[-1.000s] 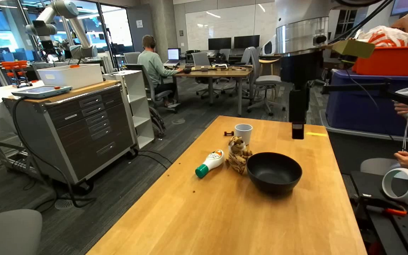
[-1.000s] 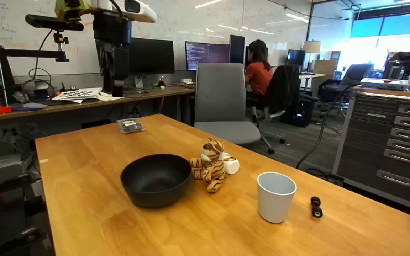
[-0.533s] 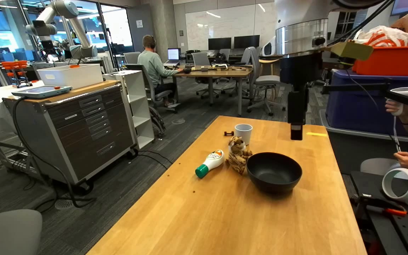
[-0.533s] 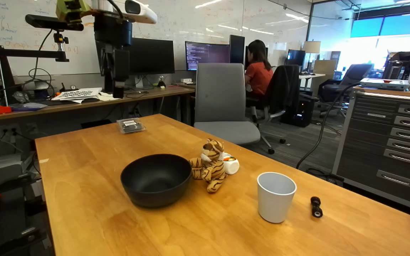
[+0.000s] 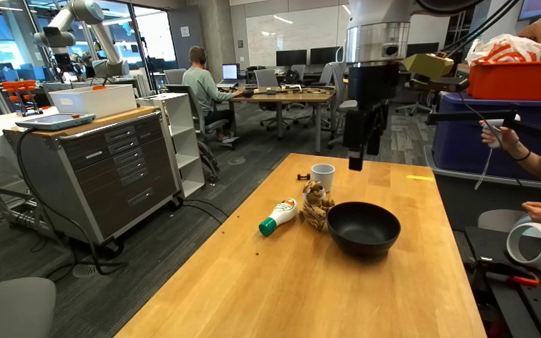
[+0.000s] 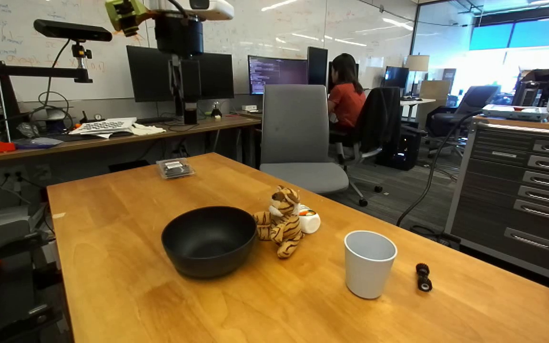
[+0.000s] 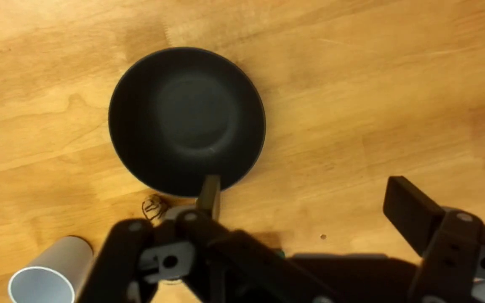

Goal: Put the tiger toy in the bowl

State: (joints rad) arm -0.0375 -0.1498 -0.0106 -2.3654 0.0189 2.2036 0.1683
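While striped plush tiger toy (image 6: pixel 284 221) sits just beside round matte-black bowl (image 6: pixel 208 264), wooden table (image 6: pixel 122 309) below, gripper (image 7: pixel 303 193) hangs overhead, jaws wide apart, holding nothing.

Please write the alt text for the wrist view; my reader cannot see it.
A black bowl on a wooden table, seen from above, with the robot's open fingers at the bottom. Beside the bowl, the tiger toy is mostly hidden by the fingers, a striped bit showing; a pale cup is at lower left.
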